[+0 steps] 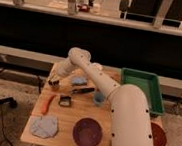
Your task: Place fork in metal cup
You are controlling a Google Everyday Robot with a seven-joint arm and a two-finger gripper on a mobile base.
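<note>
The metal cup [64,101] is small, grey with a dark inside, and stands on the wooden table [65,142] left of centre. A dark long utensil [82,91], apparently the fork, lies flat just up and right of the cup. My gripper [53,81] hangs low over the table's far left edge, left of the utensil and beyond the cup. I cannot make out anything in it. The white arm [92,72] reaches to it from the right.
A light-blue cup [99,98] stands right of the utensil, and a blue sponge [78,80] lies behind it. An orange item [47,103], a grey-blue cloth [44,126] and a purple bowl [87,132] sit nearer. A green tray [143,89] and a red plate [158,136] are at the right.
</note>
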